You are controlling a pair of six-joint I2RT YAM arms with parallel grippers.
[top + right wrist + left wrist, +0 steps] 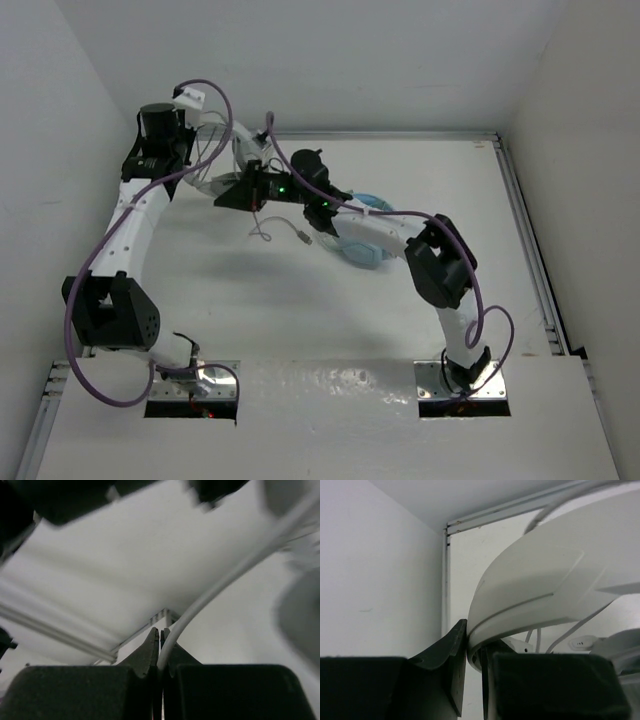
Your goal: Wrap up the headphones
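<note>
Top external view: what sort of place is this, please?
Probably a robot test cell, not a home: a plain white table edged by a metal rail, bare white walls, two white robot arms bolted at its near edge.

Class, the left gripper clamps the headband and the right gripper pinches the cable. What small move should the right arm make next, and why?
Probably the right gripper should sweep the cable once around the headband. It is shut on the cable, the left gripper clamps the headband, and in the top view the plug end hangs loose below both grippers.
</note>
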